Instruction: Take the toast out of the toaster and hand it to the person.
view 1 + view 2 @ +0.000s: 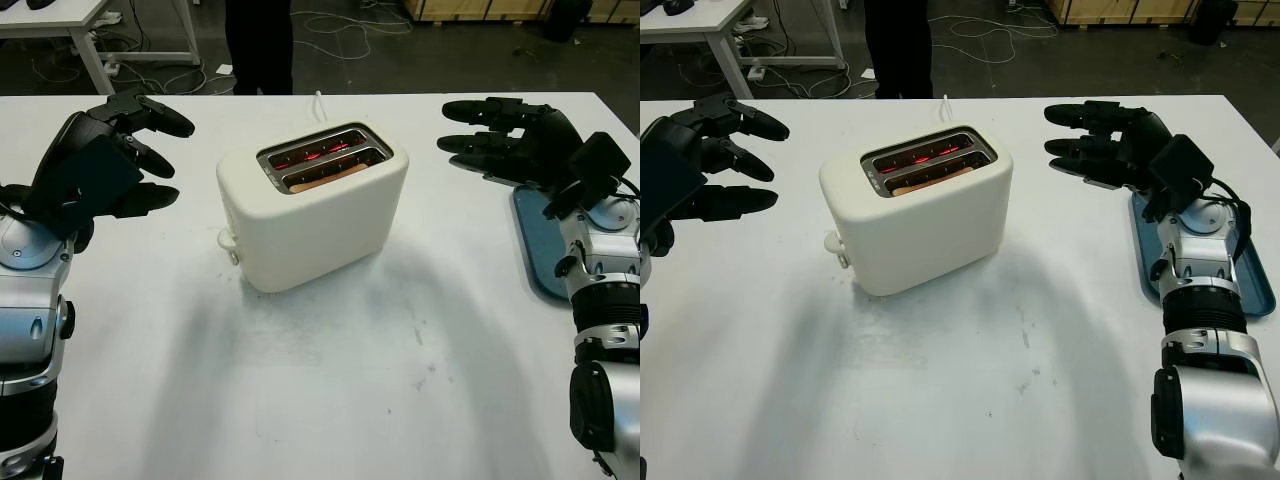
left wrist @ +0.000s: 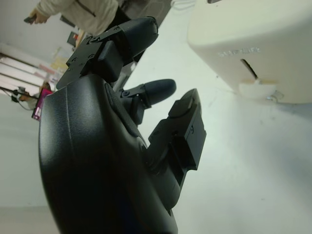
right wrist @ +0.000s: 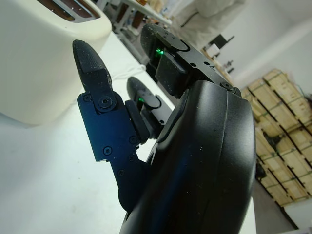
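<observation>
Black three-finger left hand (image 1: 120,150): held above the left part of the white desk (image 1: 330,390), well left of the toaster; it is open and nothing is grasped. The silver forearm behind it is seen at the near left edge.

Cream, rounded plastic two-slot toaster (image 1: 310,215): set on the desk at the middle, between the two hands and apart from both, turned at a slight angle. A small lever knob (image 1: 228,240) is seen on its left end, low down. Red glowing elements are visible in the far slot.

Brown slice of toast (image 1: 325,176): lodged in the nearer slot of the toaster, its top edge seen just below the slot's rim. It is touched by neither hand.

White cord (image 1: 319,100): seen running from behind the toaster toward the far edge of the desk.

Person in dark trousers (image 1: 260,45): standing on the floor beyond the far edge of the desk, slightly left of the toaster.

Black three-finger right hand (image 1: 1105,140): held above the right part of the desk, right of the toaster and apart from it, fingers pointed left; it is open and nothing is held.

Blue flat tray (image 1: 1250,290): lying on the desk near the right edge, partly covered by the right forearm.
</observation>
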